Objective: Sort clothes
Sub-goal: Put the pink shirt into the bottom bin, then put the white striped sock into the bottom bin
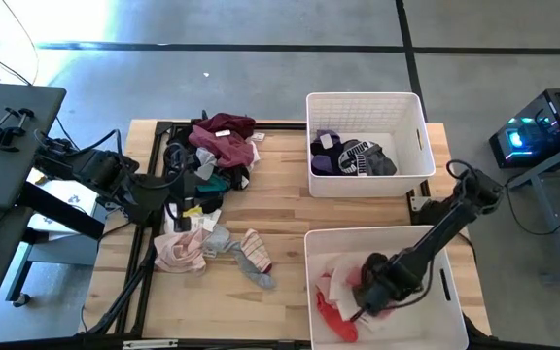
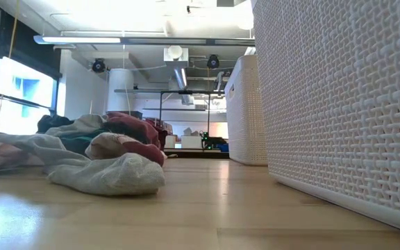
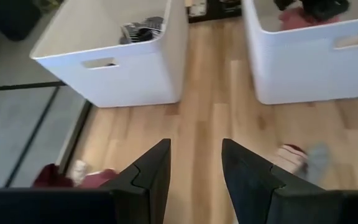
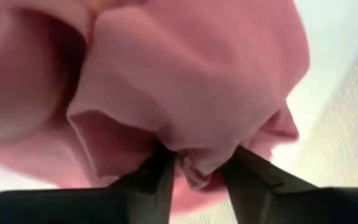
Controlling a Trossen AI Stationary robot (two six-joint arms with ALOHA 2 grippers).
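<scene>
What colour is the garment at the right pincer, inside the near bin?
Pink-red; the garment fills the right wrist view, bunched between the right pincer fingers.
</scene>
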